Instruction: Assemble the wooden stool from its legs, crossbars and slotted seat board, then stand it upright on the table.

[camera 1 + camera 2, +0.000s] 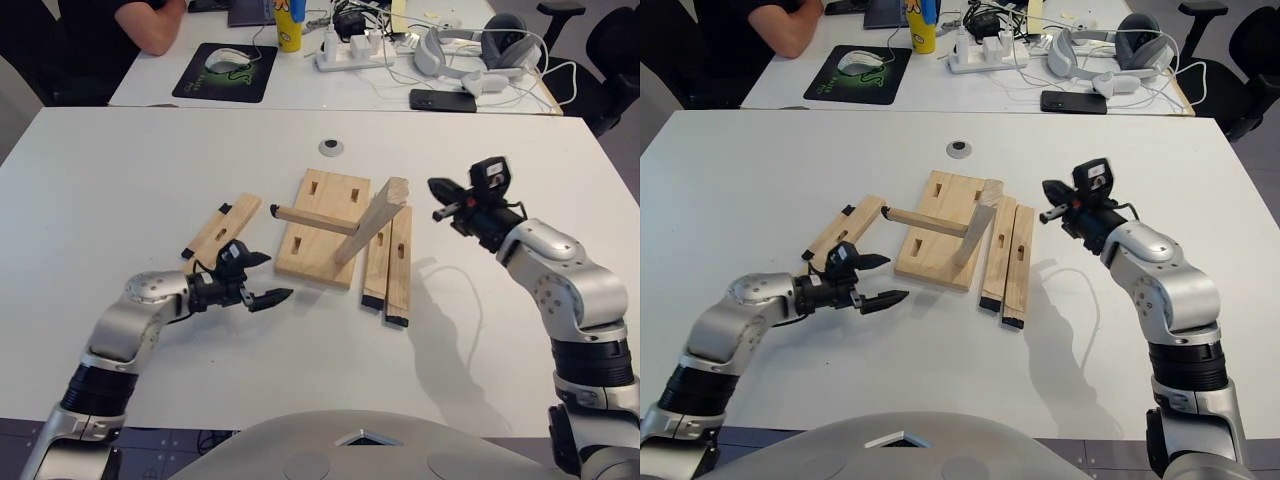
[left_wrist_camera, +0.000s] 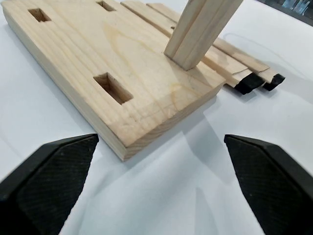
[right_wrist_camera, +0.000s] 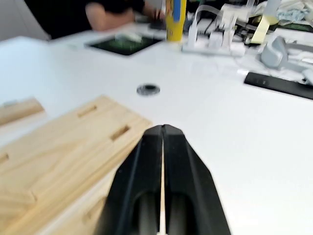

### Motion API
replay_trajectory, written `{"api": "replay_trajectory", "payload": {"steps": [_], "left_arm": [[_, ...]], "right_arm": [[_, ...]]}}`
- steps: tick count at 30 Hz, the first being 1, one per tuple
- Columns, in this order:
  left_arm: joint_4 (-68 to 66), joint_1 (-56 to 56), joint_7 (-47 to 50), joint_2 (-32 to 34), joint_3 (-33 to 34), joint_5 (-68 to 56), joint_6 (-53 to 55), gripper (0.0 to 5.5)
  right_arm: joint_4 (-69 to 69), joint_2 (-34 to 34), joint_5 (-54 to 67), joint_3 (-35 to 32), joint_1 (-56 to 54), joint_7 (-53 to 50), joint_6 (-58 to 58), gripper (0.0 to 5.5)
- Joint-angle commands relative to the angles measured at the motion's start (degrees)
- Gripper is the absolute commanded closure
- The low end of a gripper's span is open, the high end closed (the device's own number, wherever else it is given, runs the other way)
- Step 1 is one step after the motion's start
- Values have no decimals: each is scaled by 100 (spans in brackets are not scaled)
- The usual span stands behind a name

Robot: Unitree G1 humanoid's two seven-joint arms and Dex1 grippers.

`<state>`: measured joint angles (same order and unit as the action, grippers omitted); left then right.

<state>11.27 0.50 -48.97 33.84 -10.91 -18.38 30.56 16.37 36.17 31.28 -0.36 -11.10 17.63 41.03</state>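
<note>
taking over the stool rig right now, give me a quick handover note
Left gripper: open, empty, low over the white table, facing the board's near edge.
Right gripper: shut, empty, held above the table to the right of the parts.
Pale wooden seat board with rectangular slots: flat on the table, slots up.
Done: one pale wooden leg stands tilted in a slot near the board's near right corner; a thin wooden crossbar sticks out of it over the board.
Left: two black-tipped wooden legs lie side by side right of the board, a third leg and a black-ended crossbar lie to its left. Fit these, then stand the stool upright.
</note>
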Motion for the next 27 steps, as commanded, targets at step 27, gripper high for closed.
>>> {"api": "replay_trajectory", "payload": {"steps": [27], "left_arm": [[285,-285,582,-191,71,243,37,73]], "right_arm": [[1565,1141,171,6,767,1305,2539,390]]}}
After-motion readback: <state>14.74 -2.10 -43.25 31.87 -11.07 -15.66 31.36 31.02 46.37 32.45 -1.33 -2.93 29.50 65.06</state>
